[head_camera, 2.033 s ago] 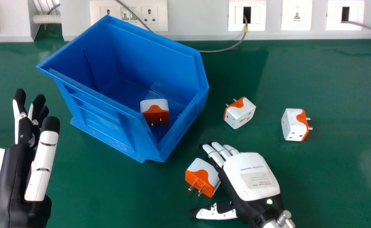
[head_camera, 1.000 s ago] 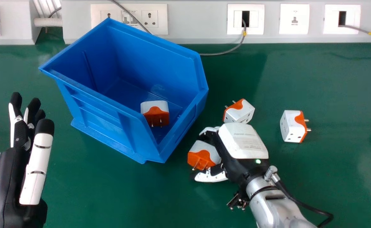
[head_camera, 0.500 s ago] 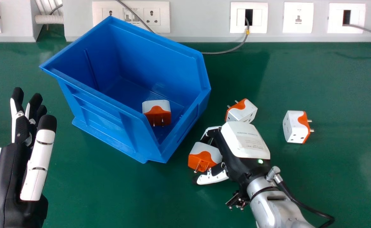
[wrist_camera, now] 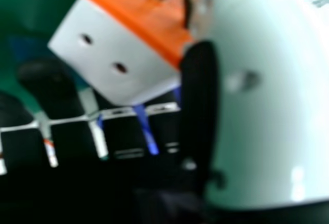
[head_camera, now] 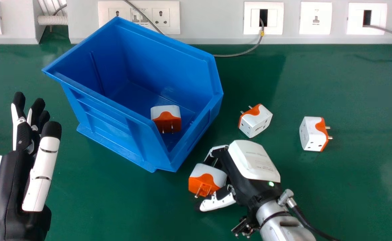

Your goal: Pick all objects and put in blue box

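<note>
Presently, right robot hand (head_camera: pixel 253 162): pinching the held adapter (head_camera: pixel 206 177) — fingers (head_camera: pixel 215 149) bent round its far side, thumb (head_camera: pixel 218 202) on its near side
Right forearm (head_camera: pixel 284 222): in from the bottom edge of the head view, slanting forward and left, back of the hand up
Held adapter: just beside the near corner of the blue box (head_camera: pixel 107 118), outside it, prongs towards the robot
Left robot hand (head_camera: pixel 17 187): left of the box, fingers straight and pointing forward
Boxed adapter (head_camera: pixel 166 115): inside the blue box
Middle adapter (head_camera: pixel 257 120): on the counter (head_camera: pixel 132 207), beyond the right robot hand
Rightmost adapter (head_camera: pixel 311 134): on the counter, prongs right
</note>
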### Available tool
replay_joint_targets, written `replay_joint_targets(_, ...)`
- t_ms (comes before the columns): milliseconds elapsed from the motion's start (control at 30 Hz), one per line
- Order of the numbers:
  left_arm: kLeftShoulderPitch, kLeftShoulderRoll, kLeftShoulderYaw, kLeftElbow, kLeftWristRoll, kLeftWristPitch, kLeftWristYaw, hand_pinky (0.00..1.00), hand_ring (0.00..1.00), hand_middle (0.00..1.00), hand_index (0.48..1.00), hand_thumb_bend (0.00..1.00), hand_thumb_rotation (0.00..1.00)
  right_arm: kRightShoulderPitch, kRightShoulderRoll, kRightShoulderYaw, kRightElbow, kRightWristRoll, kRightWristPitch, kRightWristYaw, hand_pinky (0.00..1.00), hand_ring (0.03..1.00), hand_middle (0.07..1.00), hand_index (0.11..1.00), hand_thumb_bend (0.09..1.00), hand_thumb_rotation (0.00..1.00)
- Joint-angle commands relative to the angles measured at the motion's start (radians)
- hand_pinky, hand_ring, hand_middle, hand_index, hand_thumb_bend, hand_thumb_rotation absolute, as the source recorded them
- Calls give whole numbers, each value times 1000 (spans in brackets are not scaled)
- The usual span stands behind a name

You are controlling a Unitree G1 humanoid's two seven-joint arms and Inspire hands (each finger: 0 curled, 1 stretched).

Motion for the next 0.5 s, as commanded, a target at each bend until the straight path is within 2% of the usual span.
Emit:
replay_joint_targets(0, -7, 2, 2, -15, -1, -18, 4, 1000, 1000, 1000, 978, 555, 806, 34, -26, -4, -52, -4, -3, 21, 109, 166, 245, 474, 482, 149)
replay_joint_targets(167, -10, 1, 5, -12, -13, -14, 1, 1000, 1000, 1000, 979, 554, 809, 70, -63, -8, -130, -22, -6, 30, 96, 152, 226, 472, 482, 147)
replay_joint_targets(367, -10, 0, 5, -16, -11, -9, 4, 1000, 1000, 1000, 976, 550, 807, 103, -87, -31, -216, -15, 1, 54, 91, 148, 222, 471, 481, 146)
replay_joint_targets(467, -9, 0, 6, -14, -10, -13, 2, 1000, 1000, 1000, 973, 551, 806, 121, -99, -47, -262, -22, 4, 56, 86, 141, 213, 471, 481, 145)
